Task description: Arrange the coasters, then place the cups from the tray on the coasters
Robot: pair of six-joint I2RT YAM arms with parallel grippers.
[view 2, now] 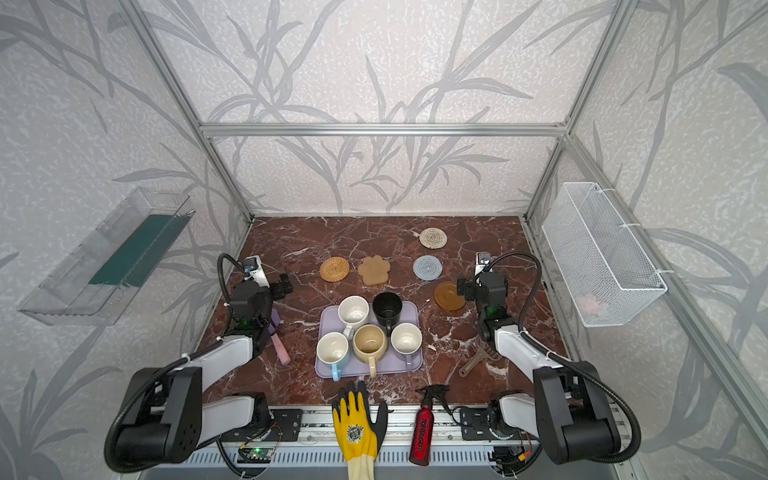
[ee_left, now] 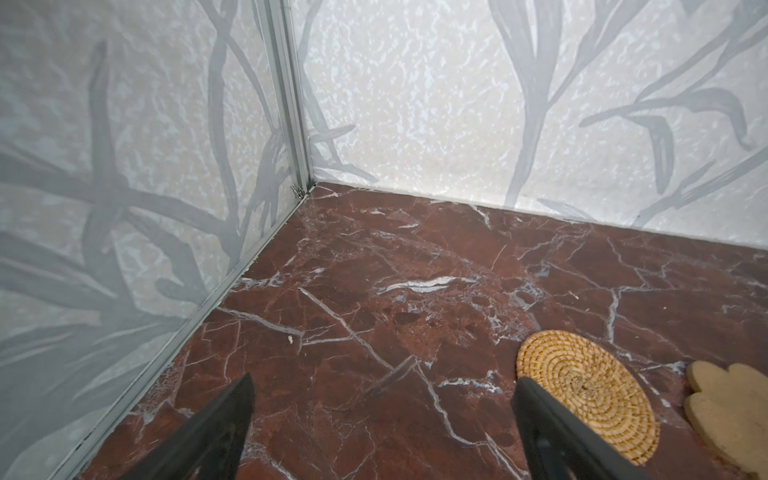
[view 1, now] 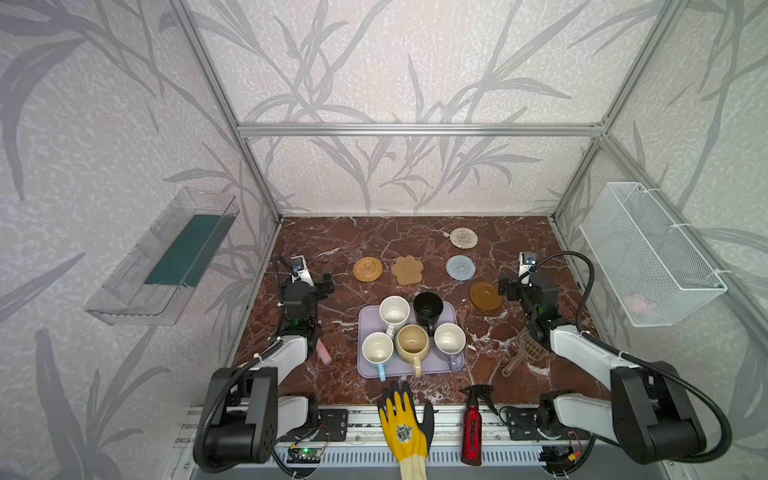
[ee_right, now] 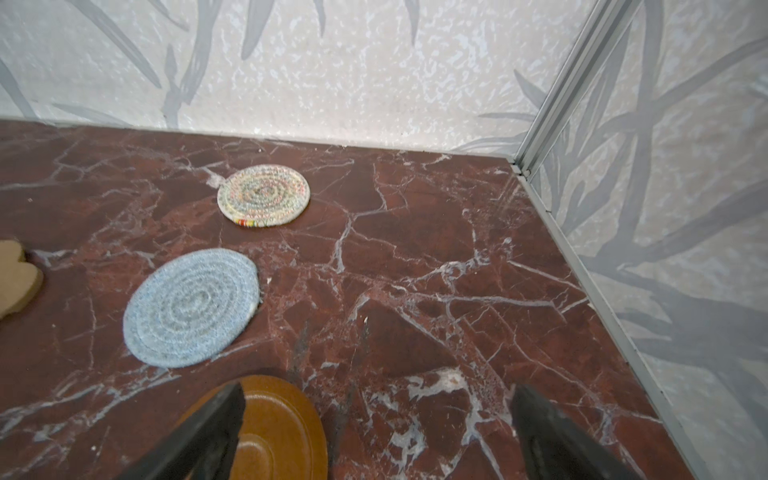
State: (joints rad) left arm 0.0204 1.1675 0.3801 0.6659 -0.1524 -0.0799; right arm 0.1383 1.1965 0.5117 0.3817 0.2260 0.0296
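Lying flat on the marble tabletop (view 1: 324, 245) beyond the lavender tray (view 1: 365, 370), the five coasters (view 1: 368, 269) looked thin and light, probably best pinched at an edge. The left gripper (ee_left: 384, 380) and right gripper (ee_right: 376, 386) stood spread, empty.

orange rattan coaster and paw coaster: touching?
Apart. In the left wrist view a strip of bare marble shows between the orange rattan coaster and the tan paw coaster; both top views show that gap too.

Five cups, white speckled (view 1: 394, 311), black (view 1: 428, 307), light blue (view 1: 377, 348), beige-yellow (view 1: 412, 343) and lavender-grey (view 1: 449, 338), stand upright on the lavender tray (view 1: 399, 370), and behind it the orange (view 1: 368, 269), paw-shaped (view 1: 406, 270), grey-blue (view 1: 460, 267), cream (view 1: 464, 237) and amber (view 1: 484, 296) coasters lie flat, apart.
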